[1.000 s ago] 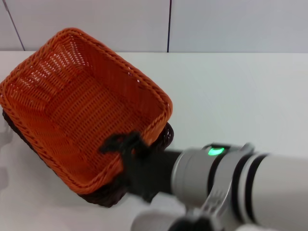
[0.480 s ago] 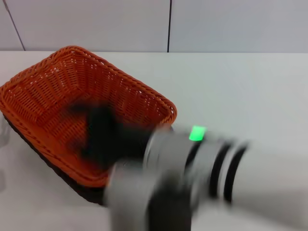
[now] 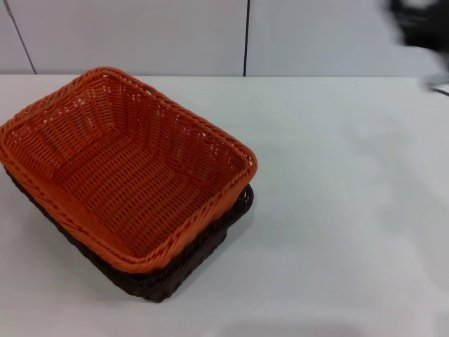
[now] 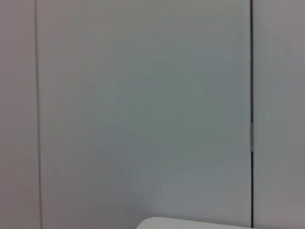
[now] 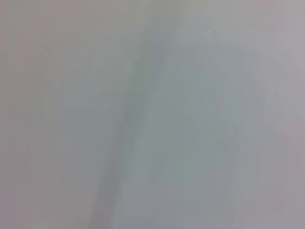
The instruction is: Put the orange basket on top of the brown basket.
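The orange basket sits nested on top of the brown basket at the left of the white table in the head view. Only the brown basket's near side and right corner show under the orange rim. The orange basket is empty. A dark blurred shape at the top right corner is my right gripper, far from the baskets and holding nothing that I can see. My left gripper is out of view. Both wrist views show only the pale wall.
The white table stretches to the right of the baskets. A panelled white wall with a dark seam stands behind it. A bit of white edge shows in the left wrist view.
My right arm has let go of the orange basket and swung away up to the far right. The orange basket has dropped from tilted to lying level on the brown one.
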Available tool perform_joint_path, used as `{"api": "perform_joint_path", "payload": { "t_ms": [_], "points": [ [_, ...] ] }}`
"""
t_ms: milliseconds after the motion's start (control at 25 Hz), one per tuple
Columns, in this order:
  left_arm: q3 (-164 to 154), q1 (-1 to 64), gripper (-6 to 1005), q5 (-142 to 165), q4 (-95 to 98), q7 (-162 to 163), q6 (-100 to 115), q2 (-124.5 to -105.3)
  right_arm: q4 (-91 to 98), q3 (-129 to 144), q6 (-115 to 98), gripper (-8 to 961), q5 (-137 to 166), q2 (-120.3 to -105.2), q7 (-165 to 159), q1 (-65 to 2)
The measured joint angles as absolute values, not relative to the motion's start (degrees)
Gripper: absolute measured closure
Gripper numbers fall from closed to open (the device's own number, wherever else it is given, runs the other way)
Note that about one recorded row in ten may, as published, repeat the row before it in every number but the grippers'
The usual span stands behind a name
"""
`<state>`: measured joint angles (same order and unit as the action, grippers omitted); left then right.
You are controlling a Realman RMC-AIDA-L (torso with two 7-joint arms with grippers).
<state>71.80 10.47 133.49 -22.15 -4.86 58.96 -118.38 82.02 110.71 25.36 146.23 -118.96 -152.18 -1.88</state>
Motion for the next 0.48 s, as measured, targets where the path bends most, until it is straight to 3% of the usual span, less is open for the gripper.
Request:
{"api": "perform_joint_path", "payload": {
  "t_ms": [160, 480],
  "points": [
    [72.6, 10.2, 258, 133.5, -22.4, -4.9, 59.6, -118.38, 68.0, 110.9, 43.7, 365, 134.1, -119.26, -152.9, 0.3],
    [72.7, 10.2, 258, 133.5, -22.5, -4.8, 60.7, -118.39, 55.1, 112.3, 52.4, 365, 124.0, -119.13, -161.4, -0.9]
  ]
}}
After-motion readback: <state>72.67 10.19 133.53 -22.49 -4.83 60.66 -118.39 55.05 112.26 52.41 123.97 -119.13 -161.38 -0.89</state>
